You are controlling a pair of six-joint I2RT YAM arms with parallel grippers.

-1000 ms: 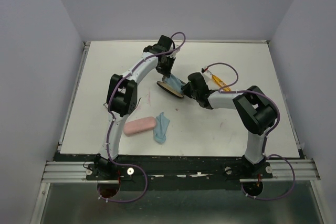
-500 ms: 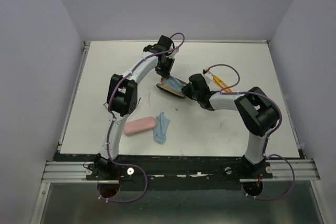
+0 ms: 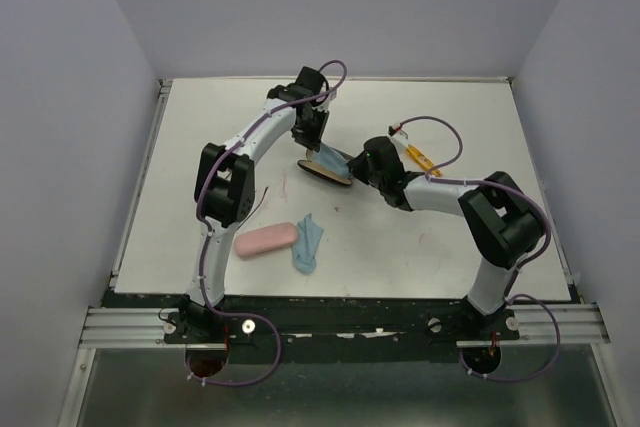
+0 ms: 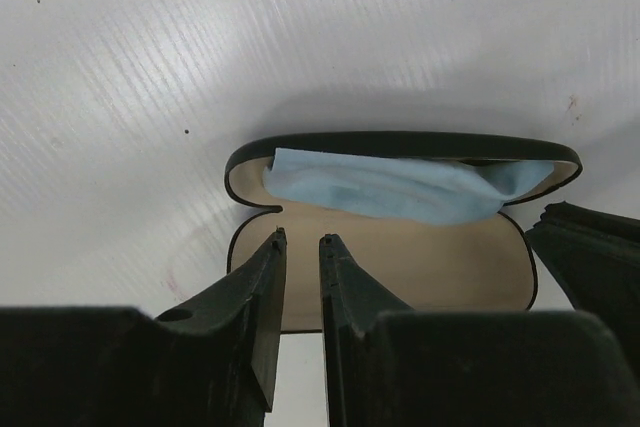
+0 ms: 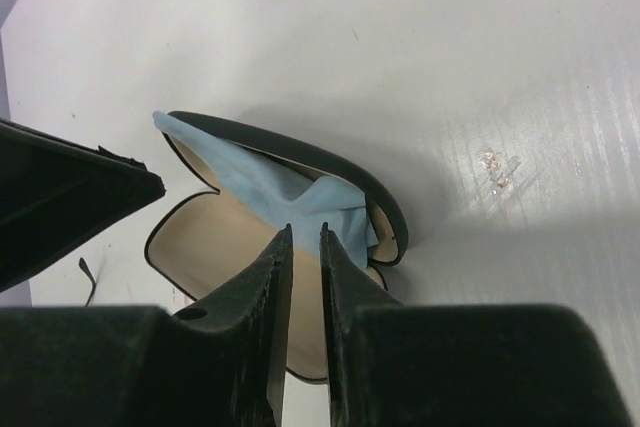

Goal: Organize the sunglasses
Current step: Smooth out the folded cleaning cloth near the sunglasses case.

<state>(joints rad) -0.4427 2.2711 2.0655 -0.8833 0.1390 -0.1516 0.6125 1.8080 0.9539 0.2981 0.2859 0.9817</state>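
Left end effector (image 4: 303, 237) hung over the open black case (image 4: 400, 277), its two fingers parted by a narrow slit with nothing between them, tips above the tan lining. The right end effector (image 5: 306, 229) came in from the other side, fingers also barely apart and tips at the edge of the blue cloth (image 5: 270, 187) lying in the case. Whether it nipped that cloth I could not tell.

Compared with a second before, the left arm's elbow had swung a little to its left and the right arm's elbow had moved out to its right. The case, the cloth in it and everything else lay where they had been.

The surface (image 3: 200, 167) was white and finely ribbed, with a few faint marks, and was closed in by plain pale walls (image 3: 330, 7).

The sunglasses (image 3: 420, 159), folded and orange-yellow, lay on the surface to the right of the case, apart from it, close behind the right arm and partly under its purple cable. Nearer the arms' bases, on the left, a pink case (image 3: 265, 240) lay closed with a second blue cloth (image 3: 308, 243) crumpled just beside it. Both arms crowded over the black case and hid much of it from above.
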